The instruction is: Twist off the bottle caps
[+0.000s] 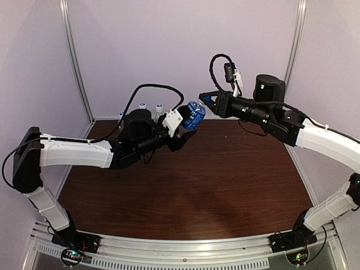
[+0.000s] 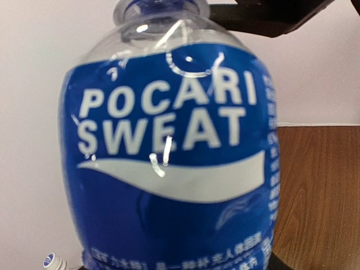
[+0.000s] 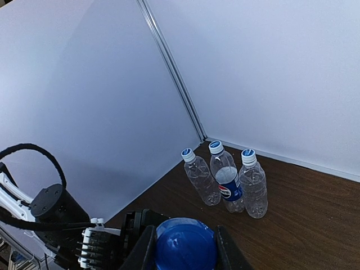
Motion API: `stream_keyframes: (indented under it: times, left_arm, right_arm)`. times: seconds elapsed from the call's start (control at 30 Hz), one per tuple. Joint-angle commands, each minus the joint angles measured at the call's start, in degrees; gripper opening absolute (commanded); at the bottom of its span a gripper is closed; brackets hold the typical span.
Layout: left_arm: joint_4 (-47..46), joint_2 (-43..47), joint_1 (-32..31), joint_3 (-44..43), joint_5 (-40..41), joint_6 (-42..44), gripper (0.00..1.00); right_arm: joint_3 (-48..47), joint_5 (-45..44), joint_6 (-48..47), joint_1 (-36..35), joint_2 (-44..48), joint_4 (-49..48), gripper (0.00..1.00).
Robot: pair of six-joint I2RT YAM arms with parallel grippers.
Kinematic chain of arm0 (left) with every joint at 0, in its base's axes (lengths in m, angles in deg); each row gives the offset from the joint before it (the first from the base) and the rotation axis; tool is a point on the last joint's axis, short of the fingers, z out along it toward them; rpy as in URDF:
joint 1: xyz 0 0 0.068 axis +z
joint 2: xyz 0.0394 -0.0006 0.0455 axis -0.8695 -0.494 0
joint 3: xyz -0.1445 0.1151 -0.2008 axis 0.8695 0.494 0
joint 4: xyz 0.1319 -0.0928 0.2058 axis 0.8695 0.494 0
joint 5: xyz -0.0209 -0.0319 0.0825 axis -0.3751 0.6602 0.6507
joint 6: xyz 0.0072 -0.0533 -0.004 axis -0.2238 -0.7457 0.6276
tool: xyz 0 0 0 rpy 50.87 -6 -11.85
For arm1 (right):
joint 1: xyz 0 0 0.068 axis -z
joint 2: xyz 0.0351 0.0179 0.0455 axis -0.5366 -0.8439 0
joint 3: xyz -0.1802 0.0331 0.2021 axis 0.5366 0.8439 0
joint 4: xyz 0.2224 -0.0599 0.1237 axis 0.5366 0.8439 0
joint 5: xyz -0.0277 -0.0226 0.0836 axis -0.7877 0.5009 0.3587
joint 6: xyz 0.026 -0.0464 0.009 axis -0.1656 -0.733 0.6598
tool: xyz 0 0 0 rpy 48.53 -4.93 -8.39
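My left gripper (image 1: 184,128) is shut on the blue-label bottle (image 1: 194,117) and holds it above the table, tilted with its neck toward the right arm. In the left wrist view the bottle (image 2: 169,157) fills the frame and hides my fingers. My right gripper (image 1: 208,99) is shut on the dark blue cap (image 3: 185,246) at the bottle's mouth. Its fingers (image 3: 145,250) press the cap from both sides. I cannot tell whether the cap is off the neck.
Three capped bottles stand together in the back left corner: a plain one (image 3: 201,179), the Pepsi one (image 3: 228,181) and another plain one (image 3: 253,185). Their white caps (image 1: 143,105) show behind my left arm. White walls close in on the brown table (image 1: 225,174).
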Motion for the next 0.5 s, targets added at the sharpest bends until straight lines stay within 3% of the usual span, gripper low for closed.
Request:
stream_keyframes:
  times: [0.0, 0.17, 0.27, 0.47]
  left_arm:
    - [-0.30, 0.50, -0.20, -1.70, -0.41, 1.47, 0.56]
    - [4.57, 2.01, -0.20, -1.49, -3.07, 4.83, 0.51]
    - [8.37, 2.48, -0.21, -1.69, -0.77, 8.89, 0.50]
    - [10.21, 2.79, -0.43, -1.62, 5.67, 15.38, 0.50]
  right_arm:
    - [0.09, 0.65, -1.19, -0.06, 0.53, 3.25, 0.05]
    - [-2.89, 3.24, -4.71, 1.28, 1.09, 13.00, 0.83]
    - [-6.72, 4.10, -7.45, 1.38, 1.47, 21.38, 0.91]
    - [-10.46, 2.03, -5.98, 1.97, 1.54, 31.91, 0.87]
